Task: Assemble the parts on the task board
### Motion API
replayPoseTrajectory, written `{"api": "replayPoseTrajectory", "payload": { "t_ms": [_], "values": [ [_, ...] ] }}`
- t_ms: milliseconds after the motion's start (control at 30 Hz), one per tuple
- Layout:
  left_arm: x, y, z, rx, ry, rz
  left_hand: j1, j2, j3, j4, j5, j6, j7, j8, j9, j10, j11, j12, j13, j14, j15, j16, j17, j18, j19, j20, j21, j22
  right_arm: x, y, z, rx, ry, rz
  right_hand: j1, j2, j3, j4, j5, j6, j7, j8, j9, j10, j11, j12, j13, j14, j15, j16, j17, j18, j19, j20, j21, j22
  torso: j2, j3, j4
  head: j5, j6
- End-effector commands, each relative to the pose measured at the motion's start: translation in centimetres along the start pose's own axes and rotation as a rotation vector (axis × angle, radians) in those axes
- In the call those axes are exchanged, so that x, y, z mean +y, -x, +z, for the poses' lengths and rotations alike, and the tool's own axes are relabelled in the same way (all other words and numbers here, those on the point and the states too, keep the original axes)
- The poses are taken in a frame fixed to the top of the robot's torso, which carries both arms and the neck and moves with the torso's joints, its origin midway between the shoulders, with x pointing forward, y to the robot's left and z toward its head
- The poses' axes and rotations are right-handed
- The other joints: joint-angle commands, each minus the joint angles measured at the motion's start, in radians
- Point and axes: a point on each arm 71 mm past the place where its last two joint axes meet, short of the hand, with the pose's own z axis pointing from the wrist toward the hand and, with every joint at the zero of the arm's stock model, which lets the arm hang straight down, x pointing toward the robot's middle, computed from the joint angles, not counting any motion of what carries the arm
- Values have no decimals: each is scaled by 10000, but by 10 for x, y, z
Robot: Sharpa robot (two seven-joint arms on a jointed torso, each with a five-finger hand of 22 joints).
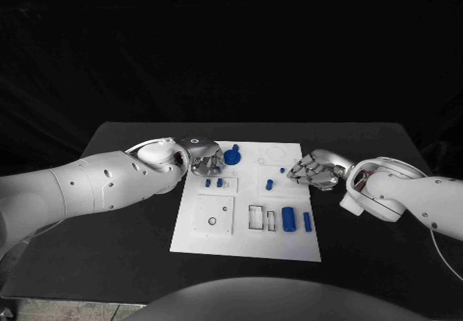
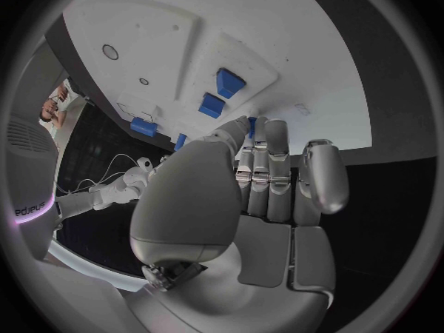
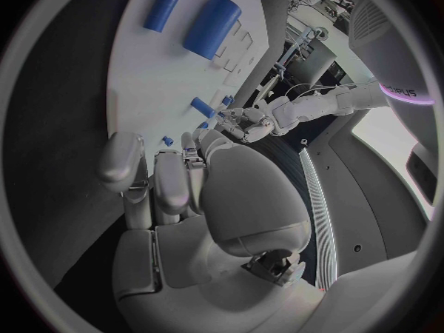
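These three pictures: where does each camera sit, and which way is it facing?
Head view: on the robot's head, looking down at the white rectangular task board; both white arms show.
Left wrist view: behind the silver left hand, facing two small blue square parts.
Right wrist view: behind the silver right hand, facing a thick blue cylinder.
Shared: the board and that cylinder.

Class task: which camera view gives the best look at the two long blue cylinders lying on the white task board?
The right wrist view: the two long blue cylinders appear large and unobstructed beyond the right hand. The head view shows them small, near the white task board right edge. In the left wrist view I cannot identify them.
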Motion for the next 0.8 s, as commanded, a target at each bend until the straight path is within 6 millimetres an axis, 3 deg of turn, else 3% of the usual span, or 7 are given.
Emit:
{"api": "replayPoseTrajectory", "payload": {
  "t_ms": [33,800],
  "values": [
    [1,0,0,52,126,-4,-60,-31,53,7,-64,-82,22,-43,-15,-41,10,-37,13,29,7,-56,-19,-146,35,-28,-21,1795,0,-1,0,156,-14,13,77,10,60,16,58,83,5,-44,-13,-3,-100,-46,-1864,127,24,-38,-9,156,-61,20,-61,1022,4,0,0,9,2],
    [0,-1,-5,48,-152,-51,-209,-196,18,74,-444,189,-38,93,-13,108,-76,63,232,-33,-66,-124,-138,-117,-43,-47,-171,1756,-1,-2,0,162,-34,14,77,10,60,16,58,83,5,-44,-13,-3,-100,-46,-1864,127,24,-38,-9,156,-61,20,-61,1022,0,0,1,32,2]
  ]
}}
